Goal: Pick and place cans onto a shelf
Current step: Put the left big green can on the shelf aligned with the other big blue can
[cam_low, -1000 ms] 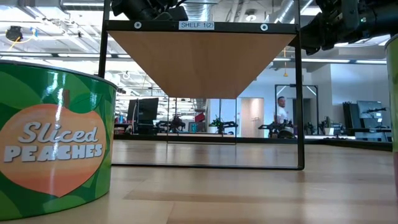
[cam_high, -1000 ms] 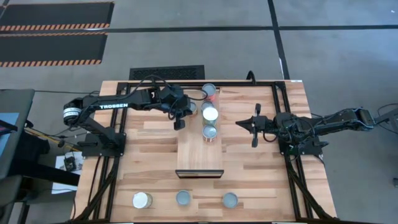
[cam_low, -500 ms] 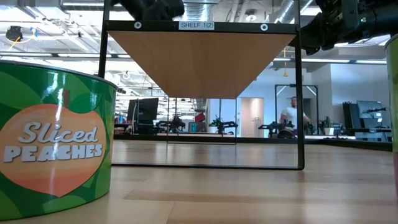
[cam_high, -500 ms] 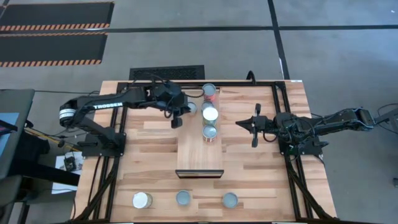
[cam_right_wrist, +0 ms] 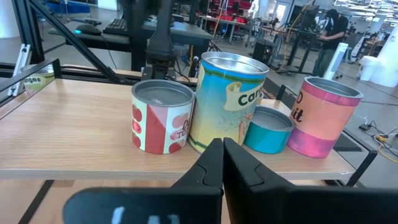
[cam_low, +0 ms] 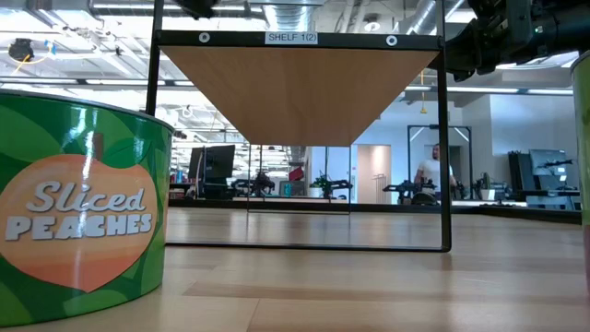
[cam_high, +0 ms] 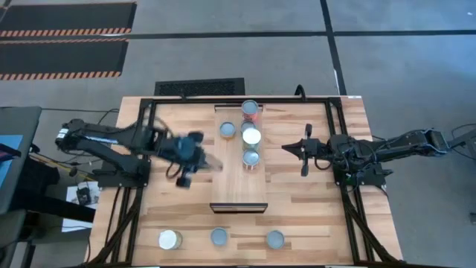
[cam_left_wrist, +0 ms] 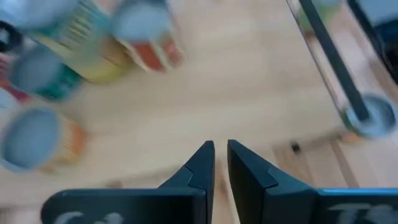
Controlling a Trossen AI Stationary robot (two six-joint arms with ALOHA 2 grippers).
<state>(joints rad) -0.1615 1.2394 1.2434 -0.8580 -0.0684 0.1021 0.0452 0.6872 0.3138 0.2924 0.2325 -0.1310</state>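
Overhead, a wooden table holds a long light-wood shelf (cam_high: 239, 175) running from twelve to six o'clock at its centre. Five cans already stand on the shelf's far end: a red-labelled can (cam_high: 251, 109) at the top, a small can and then a white-topped can (cam_high: 251, 136) below it, a fourth can (cam_high: 251, 158) below that, and a blue-topped can (cam_high: 227, 130) just beside them at their nine o'clock. Three cans remain on the tabletop along its near edge: a white-topped one (cam_high: 169, 240) toward seven o'clock, a silvery-blue one (cam_high: 219, 237) near six, and another (cam_high: 275, 239) toward five. So the task looks a little over half done.

The left gripper (cam_high: 195, 160) hangs over the table at about nine o'clock of the shelf, blurred, holding nothing. Its wrist view shows its fingers (cam_left_wrist: 199, 163) nearly together with only a thin gap and no can between them. The remaining cans lie well apart from it, toward six o'clock.

The right gripper (cam_high: 303, 149) waits at three o'clock of the shelved cans, fingers pressed together, empty.
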